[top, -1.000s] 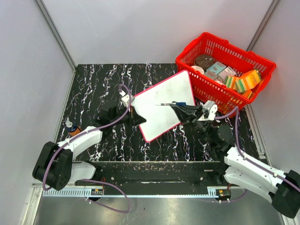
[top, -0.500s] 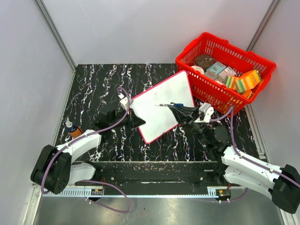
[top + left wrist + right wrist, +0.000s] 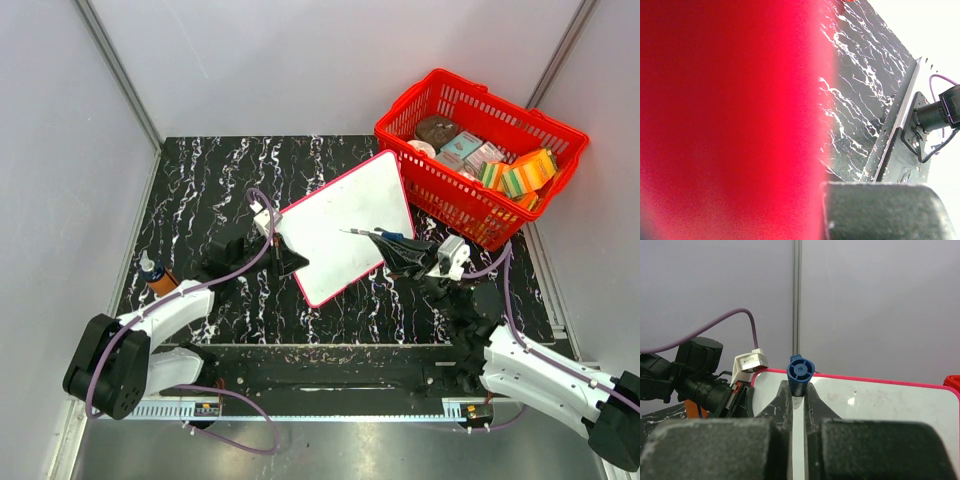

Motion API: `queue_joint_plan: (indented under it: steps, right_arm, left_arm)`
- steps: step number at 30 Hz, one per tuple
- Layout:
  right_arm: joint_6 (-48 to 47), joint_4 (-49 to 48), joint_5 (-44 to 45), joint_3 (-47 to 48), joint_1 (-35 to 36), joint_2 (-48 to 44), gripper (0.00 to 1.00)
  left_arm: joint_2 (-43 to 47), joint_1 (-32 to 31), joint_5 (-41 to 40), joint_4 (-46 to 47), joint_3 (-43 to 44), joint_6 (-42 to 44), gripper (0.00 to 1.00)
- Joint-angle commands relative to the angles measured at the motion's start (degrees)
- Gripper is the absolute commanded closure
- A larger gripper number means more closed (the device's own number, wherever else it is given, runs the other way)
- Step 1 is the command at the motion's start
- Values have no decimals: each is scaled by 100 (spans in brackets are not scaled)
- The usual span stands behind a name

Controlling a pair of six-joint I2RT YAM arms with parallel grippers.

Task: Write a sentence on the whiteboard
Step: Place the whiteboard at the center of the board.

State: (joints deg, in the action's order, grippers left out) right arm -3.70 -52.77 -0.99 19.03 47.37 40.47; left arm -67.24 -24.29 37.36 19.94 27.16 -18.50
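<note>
Right gripper [image 3: 799, 392], nearest: fingers pressed together on blue marker [image 3: 800, 371], tip over the board's middle, contact unclear. Left gripper [image 3: 287, 257]: pinching whiteboard [image 3: 340, 215] by its left edge, board tilted at table centre. Step, as judged: writing barely begun; next move calls for tip on surface and steady strokes. Board face: no legible script. Red basket [image 3: 450, 190], farthest: package labels too small to read.

Gloss and plastic on a black, white-veined worktop [image 3: 200, 180]
A smooth glossy face is shown by the red-rimmed white whiteboard [image 3: 340, 235]; the red lattice basket [image 3: 440, 185] and blue marker [image 3: 800, 371] are seen as plastic.
</note>
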Motion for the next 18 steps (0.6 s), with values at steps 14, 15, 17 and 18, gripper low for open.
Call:
queue_joint_plan:
  steps: [14,15,17,18]
  right_arm:
    - [-210,39,-94,-154,53,-302,100]
    - [-201,48,-137,-154,53,-311,100]
    - [-210,74,-138,-154,52,-311,100]
    - [-218,83,-181,-145,44,-320,100]
  left_arm:
    - [-70,4,-449,-535,-308,479,100]
    - [-61,4,-449,-535,-308,479,100]
    - [-61,4,-449,-527,-316,479,100]
    - [-61,4,-449,-527,-316,479,100]
